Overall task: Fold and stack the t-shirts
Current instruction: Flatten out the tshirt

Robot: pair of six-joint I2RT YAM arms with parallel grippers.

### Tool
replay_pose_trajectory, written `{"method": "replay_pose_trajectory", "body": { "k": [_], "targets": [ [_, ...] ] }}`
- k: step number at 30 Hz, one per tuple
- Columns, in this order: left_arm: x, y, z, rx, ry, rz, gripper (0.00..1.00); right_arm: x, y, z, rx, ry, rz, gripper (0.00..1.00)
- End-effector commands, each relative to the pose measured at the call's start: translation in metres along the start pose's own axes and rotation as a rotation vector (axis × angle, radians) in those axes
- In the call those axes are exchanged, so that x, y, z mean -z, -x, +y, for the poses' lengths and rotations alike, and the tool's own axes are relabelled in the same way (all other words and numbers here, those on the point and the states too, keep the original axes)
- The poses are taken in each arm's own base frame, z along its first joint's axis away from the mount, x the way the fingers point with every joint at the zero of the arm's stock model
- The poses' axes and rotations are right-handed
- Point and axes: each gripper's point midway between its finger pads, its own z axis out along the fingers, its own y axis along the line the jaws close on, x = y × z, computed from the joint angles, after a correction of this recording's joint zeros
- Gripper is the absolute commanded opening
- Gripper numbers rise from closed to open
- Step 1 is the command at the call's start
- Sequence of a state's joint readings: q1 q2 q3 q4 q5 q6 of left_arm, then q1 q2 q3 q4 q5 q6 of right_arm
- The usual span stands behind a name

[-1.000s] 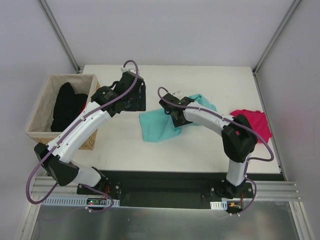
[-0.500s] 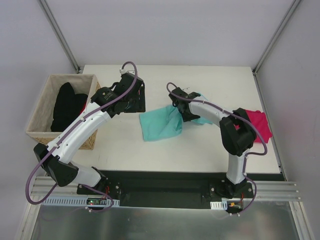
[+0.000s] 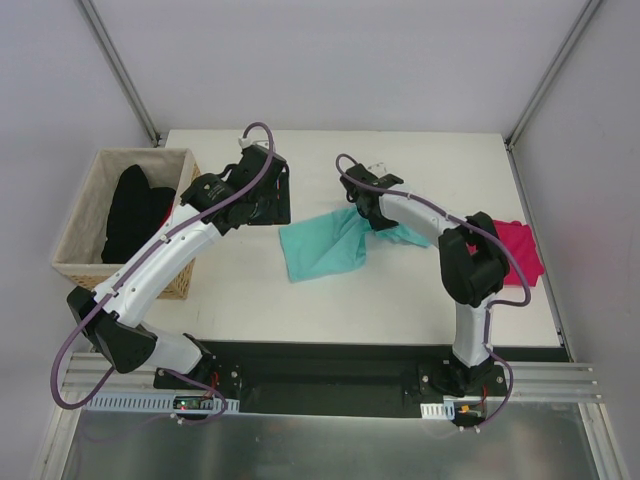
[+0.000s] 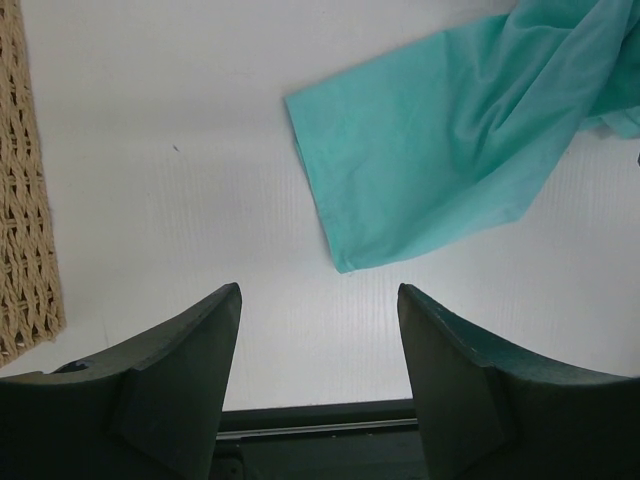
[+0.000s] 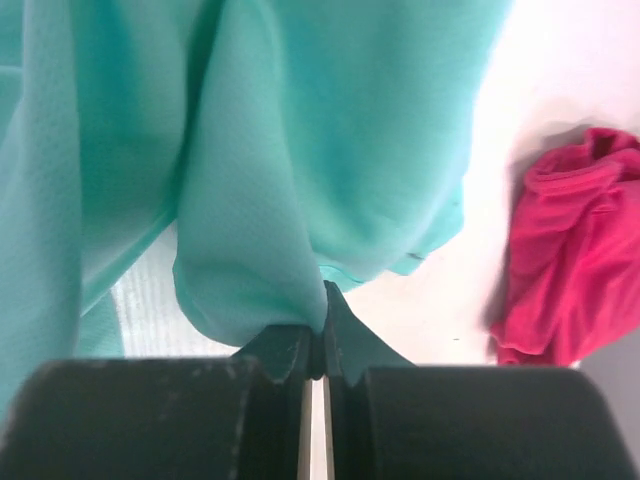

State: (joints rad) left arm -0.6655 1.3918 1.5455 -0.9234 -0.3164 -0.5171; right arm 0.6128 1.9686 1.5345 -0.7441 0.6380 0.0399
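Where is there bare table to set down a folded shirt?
The near strip of table, from the basket across in front of the teal shirt, is bare; so is the far edge. The middle is crowded: the right gripper shut on the teal shirt, the pink shirt at right.

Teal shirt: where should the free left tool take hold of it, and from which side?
Probably at the near-left corner of the teal shirt, coming in low from the left. That end lies flat and spread on the table, its straight free edge facing the open left tool. The right tool is shut on the bunched far part.
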Motion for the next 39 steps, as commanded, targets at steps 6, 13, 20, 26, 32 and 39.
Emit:
{"method": "replay_pose_trajectory", "body": {
  "k": [6,13,20,26,32,39],
  "targets": [
    [0.005,0.019,0.005,0.010,0.018,-0.067,0.64,0.074,0.061,-0.077,-0.022,-0.140,-0.185,0.01],
    [0.000,0.019,0.004,-0.013,0.012,-0.071,0.64,0.110,0.086,-0.117,-0.028,-0.247,-0.272,0.01],
    [-0.002,0.023,0.001,-0.040,-0.009,-0.074,0.64,0.135,0.102,-0.154,-0.033,-0.374,-0.345,0.01],
    [-0.002,0.026,0.000,-0.052,-0.018,-0.087,0.64,0.123,0.106,-0.170,-0.037,-0.429,-0.319,0.01],
    [0.003,0.021,0.011,-0.047,0.002,-0.097,0.65,0.115,0.117,-0.192,-0.049,-0.515,-0.311,0.01],
    [-0.003,0.014,0.020,-0.023,0.021,-0.076,0.65,0.142,0.140,-0.177,-0.054,-0.421,-0.431,0.01]
  ]
}}
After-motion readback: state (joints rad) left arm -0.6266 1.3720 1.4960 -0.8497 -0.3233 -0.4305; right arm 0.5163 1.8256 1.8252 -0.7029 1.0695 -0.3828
